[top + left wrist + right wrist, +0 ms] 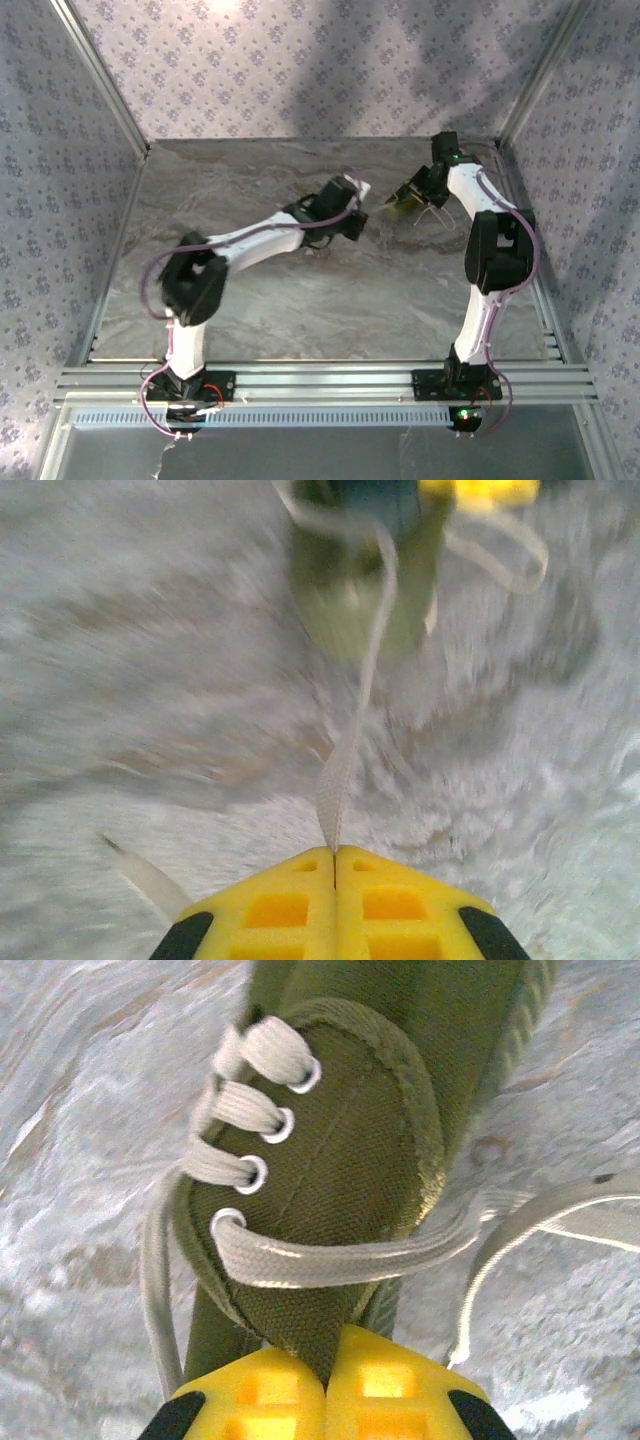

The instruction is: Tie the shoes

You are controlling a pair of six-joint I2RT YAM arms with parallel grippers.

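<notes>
as left hand (335, 852) pinches lace (366, 680), shoe (345, 605) lies ahead.

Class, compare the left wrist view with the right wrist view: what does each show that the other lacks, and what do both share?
Left wrist view: the left gripper shut on one white lace, which stretches towards the blurred shoe. Right wrist view: the right gripper pinching the shoe's green fabric edge, with four metal eyelets seen up close. Both: the olive shoe, its white lacing and the grey marbled table.
</notes>
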